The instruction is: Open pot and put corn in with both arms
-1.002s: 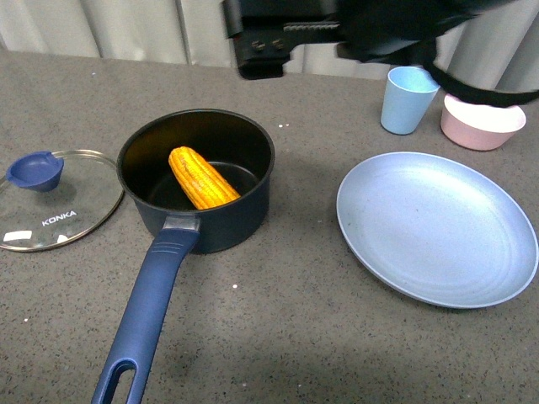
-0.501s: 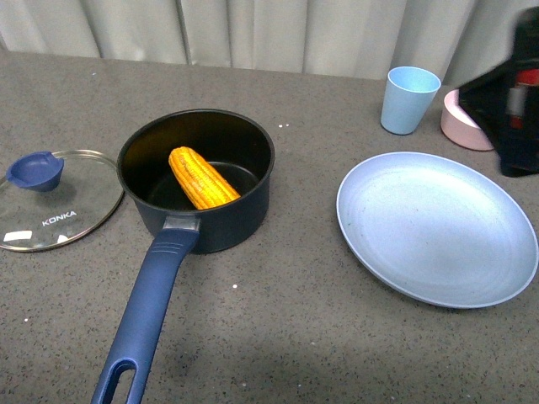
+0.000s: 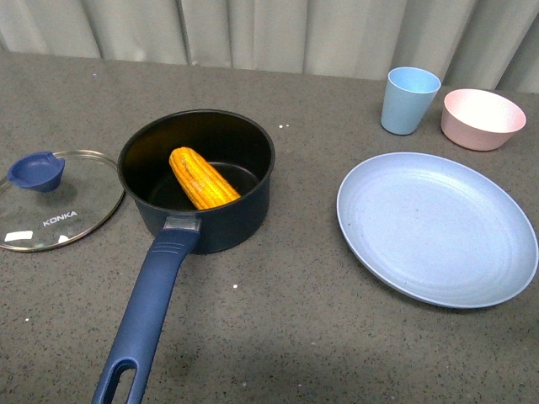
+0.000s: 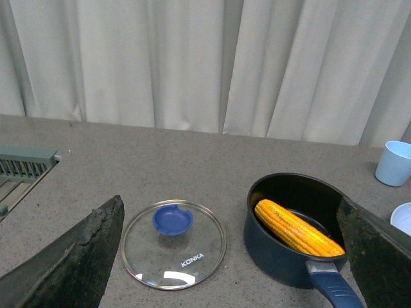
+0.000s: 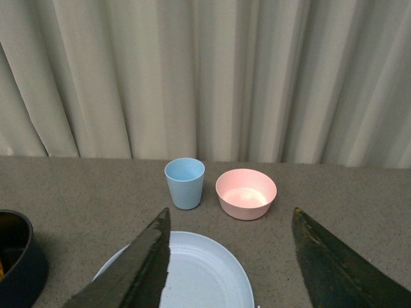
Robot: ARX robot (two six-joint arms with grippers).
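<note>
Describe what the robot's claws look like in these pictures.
Only fingers show, in the wrist views. The left claw has dark, wedge-shaped fingers with a rough, scuffed grey-green surface. The right claw looks alike: dark tapering fingers with worn, pale-chipped edges. No cables or markings visible.

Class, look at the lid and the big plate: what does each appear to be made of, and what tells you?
Lid: clear glass with a metal-looking rim; the table shows through. Its knob looks like matte blue plastic. Plate: probably matte plastic, pale blue, barely reflective.

Bright, even light; soft shadows, sharp focus.
</note>
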